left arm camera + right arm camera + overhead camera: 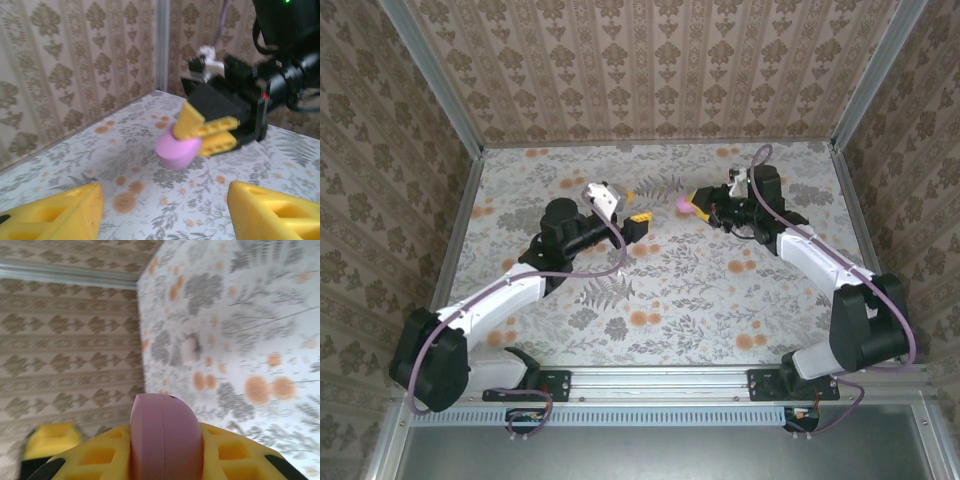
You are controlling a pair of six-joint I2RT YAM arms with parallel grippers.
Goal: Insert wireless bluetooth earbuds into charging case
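The right tool [167,460] is clamped on a pink rounded case [165,425], with yellow fingers [100,457] on either side. Beyond it, a small pale object [189,350] lies on the floral table [260,315], near the wallpapered wall [70,350].

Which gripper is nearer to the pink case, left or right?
Right. The right gripper is shut on the pink case, one finger on each side. The left gripper is open and faces the case from a short way off, not touching it.

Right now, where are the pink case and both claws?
pink case [165,435]: right wrist view, its rounded front.
right claw [186,139]: left wrist view, between its fingertips.
left claw [165,197]: left wrist view, between its fingertips.
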